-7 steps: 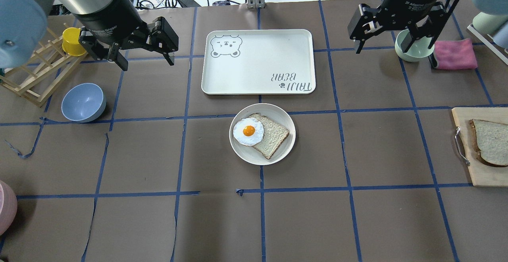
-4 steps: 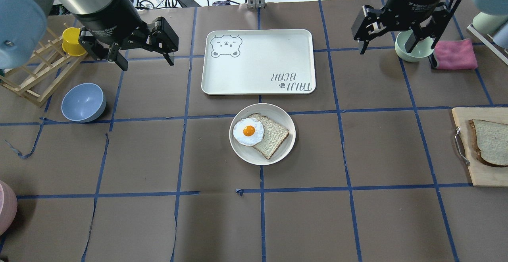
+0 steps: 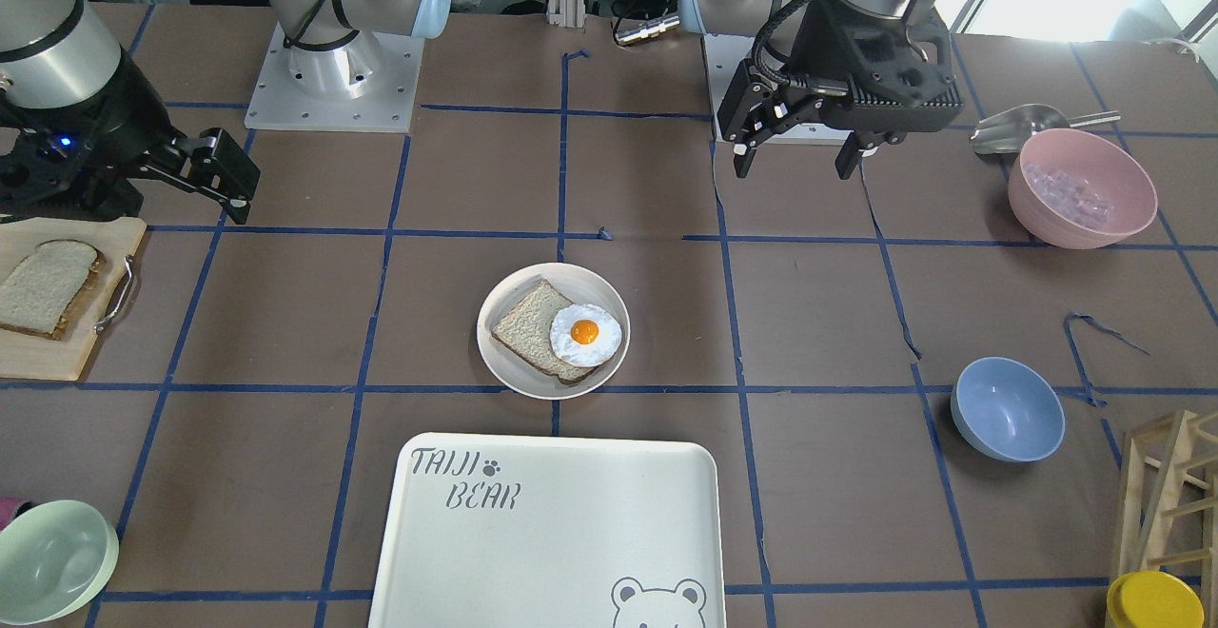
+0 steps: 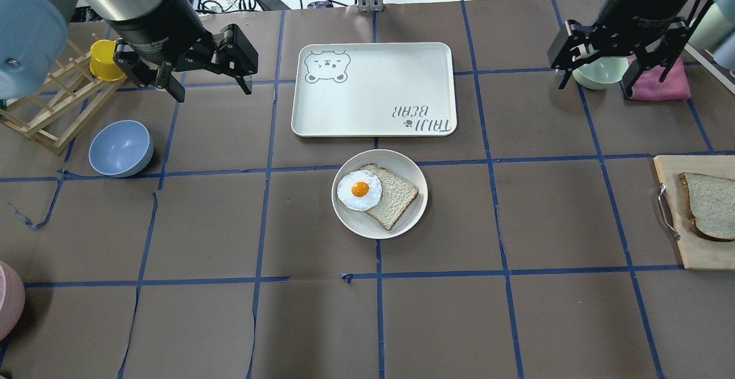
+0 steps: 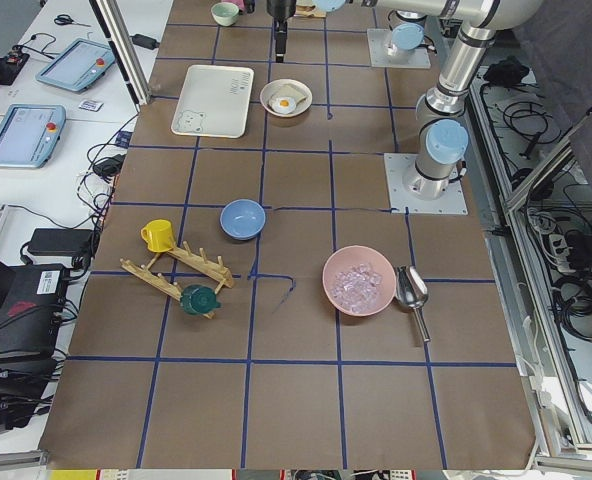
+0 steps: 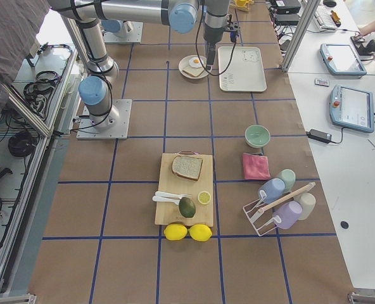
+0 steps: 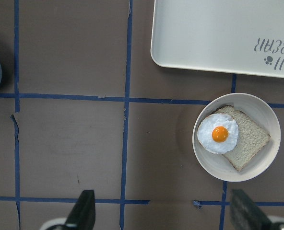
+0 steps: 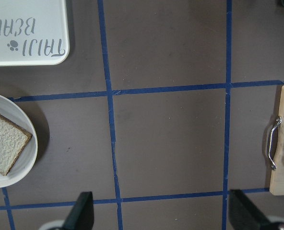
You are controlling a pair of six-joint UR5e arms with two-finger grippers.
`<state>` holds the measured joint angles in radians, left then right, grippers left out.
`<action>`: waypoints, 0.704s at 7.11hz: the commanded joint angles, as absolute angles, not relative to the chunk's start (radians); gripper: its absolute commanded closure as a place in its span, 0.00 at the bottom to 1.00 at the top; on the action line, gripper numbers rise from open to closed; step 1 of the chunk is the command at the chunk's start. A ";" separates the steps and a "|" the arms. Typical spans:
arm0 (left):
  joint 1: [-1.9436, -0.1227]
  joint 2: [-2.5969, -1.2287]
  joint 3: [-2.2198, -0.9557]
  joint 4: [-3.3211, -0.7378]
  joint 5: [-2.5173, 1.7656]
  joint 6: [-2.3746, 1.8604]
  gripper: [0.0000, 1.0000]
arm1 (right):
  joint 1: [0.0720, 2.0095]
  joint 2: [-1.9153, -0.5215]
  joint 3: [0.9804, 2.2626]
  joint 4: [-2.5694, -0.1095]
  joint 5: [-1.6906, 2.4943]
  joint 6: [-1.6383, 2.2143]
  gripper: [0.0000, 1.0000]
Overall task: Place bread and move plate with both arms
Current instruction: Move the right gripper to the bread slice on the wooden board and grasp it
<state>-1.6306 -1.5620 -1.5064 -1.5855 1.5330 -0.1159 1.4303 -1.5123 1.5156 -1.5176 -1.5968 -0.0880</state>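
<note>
On wooden board (image 4: 669, 175) at far right, bread (image 4: 712, 205) lies untouched; plate (image 4: 351, 221) mid-table holds paler slice (image 4: 397, 198) plus egg (image 4: 359, 190); left gripper (image 4: 213, 93) and right gripper (image 4: 592, 90) hover, jaws apart, empty.

The plate (image 3: 500, 368) with slice (image 3: 523, 328) and egg (image 3: 584, 333) lies at centre. Tray (image 3: 542, 533) at six o'clock, bread (image 3: 43, 285) on board (image 3: 38, 357) at nine, left gripper (image 3: 793, 169) at one, fingers spread.

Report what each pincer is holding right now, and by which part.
Nothing is held. The left pincer and the right pincer are both open and empty; the dark-crusted white bread slice lies ungripped on the wooden cutting board.
</note>
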 commanded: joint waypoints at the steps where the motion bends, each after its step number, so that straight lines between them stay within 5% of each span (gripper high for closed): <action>1: -1.631 -1.563 -1.506 -1.585 1.532 -0.115 0.00 | 1.349 -1.485 1.548 -1.558 -1.611 -0.188 0.00; 5: -1.631 -1.562 -1.506 -1.585 1.532 -0.115 0.00 | 0.993 -1.448 2.032 -2.157 -1.690 -0.482 0.01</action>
